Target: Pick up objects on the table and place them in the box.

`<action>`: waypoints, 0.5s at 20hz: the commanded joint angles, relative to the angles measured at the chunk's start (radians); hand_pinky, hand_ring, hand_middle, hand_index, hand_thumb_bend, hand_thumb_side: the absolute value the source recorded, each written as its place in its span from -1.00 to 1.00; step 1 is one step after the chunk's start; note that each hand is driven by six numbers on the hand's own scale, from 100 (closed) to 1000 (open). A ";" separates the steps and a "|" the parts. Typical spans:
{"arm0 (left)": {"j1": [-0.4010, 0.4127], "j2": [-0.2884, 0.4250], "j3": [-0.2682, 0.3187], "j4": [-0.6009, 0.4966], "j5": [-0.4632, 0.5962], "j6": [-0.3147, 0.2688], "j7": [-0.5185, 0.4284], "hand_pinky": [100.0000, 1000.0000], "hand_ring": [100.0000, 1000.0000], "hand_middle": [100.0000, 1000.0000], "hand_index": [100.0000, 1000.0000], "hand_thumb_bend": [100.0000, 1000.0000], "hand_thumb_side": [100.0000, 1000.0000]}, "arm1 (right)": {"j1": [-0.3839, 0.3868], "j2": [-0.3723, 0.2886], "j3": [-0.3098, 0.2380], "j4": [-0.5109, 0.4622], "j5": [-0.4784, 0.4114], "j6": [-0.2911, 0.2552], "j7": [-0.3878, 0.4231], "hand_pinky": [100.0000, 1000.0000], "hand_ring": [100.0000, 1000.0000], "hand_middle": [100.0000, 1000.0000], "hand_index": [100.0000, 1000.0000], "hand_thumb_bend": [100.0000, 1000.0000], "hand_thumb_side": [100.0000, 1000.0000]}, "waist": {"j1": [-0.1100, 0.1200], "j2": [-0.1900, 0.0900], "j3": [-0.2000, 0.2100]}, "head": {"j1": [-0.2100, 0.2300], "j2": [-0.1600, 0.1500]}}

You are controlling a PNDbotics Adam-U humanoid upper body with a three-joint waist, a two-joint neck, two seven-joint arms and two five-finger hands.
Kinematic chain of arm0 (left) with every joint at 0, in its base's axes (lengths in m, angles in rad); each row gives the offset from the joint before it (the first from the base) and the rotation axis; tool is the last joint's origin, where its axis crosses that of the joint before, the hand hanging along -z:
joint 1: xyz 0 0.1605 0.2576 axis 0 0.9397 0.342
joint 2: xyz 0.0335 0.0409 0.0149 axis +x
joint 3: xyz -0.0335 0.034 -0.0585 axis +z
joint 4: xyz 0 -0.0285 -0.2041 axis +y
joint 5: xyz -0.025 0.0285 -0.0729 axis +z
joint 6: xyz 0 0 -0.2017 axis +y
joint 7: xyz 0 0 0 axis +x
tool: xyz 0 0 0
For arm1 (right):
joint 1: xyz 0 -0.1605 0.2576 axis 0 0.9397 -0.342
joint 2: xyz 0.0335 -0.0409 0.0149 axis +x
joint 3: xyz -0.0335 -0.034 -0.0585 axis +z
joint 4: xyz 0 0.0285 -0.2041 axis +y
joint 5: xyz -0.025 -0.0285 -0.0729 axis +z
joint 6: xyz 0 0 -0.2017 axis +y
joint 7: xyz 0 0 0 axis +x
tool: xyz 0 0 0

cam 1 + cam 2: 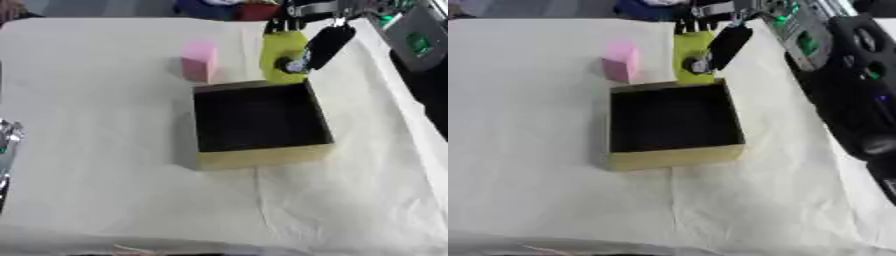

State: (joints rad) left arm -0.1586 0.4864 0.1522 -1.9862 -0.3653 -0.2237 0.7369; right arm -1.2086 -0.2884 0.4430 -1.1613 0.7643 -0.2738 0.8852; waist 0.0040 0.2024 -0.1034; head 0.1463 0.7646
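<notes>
White cloth-covered worktop (pixel 105 150). Open square cardboard box with dark interior (pixel 259 122), centre. Pink rectangular block (pixel 199 60), upright on the cloth just beyond the box's far-left corner. Yellow rectangular block (pixel 278 55), at the box's far edge, clasped by the right hand (pixel 320 44), black fingers (pixel 328 42) curled round it. It does not touch the cloth.

- Yellow object (pixel 281 56) is gripped by right hand (pixel 320 46), above box (pixel 262 156) far wall.
- Pink block (pixel 199 60) is seen on table (pixel 96 125), left of yellow object.
</notes>
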 commanded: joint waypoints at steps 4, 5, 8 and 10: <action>-0.007 0.029 0.012 -0.014 -0.005 0.002 0.002 0.36 0.38 0.34 0.83 -0.80 0.47 | -0.002 -0.011 0.024 0.055 -0.047 -0.054 0.022 0.32 0.27 -0.12 0.35 -1.00 -0.04 | 0.002 -0.012 0.001 | -0.006 0.005; -0.008 0.029 0.012 -0.014 -0.005 0.002 0.002 0.36 0.38 0.34 0.82 -0.80 0.47 | 0.002 -0.007 0.030 0.072 -0.060 -0.059 0.022 0.31 0.27 -0.12 0.35 -1.00 -0.02 | 0.002 -0.012 0.002 | -0.007 0.005; -0.008 0.028 0.012 -0.014 -0.005 0.002 0.003 0.36 0.38 0.34 0.82 -0.81 0.47 | 0.016 0.000 0.038 0.095 -0.073 -0.070 0.022 0.31 0.26 -0.11 0.36 -1.00 -0.01 | 0.004 -0.010 0.005 | -0.009 0.005; -0.007 0.027 0.013 -0.014 -0.005 0.002 0.003 0.36 0.38 0.34 0.82 -0.81 0.47 | 0.028 0.004 0.041 0.104 -0.082 -0.077 0.021 0.30 0.26 -0.12 0.35 -1.00 -0.07 | 0.006 -0.009 0.005 | -0.009 0.005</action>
State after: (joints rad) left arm -0.1587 0.4864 0.1523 -1.9862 -0.3654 -0.2234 0.7371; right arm -1.1625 -0.2783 0.4876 -1.0574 0.6937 -0.2979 0.8612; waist 0.0061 0.2074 -0.0988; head 0.1381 0.7647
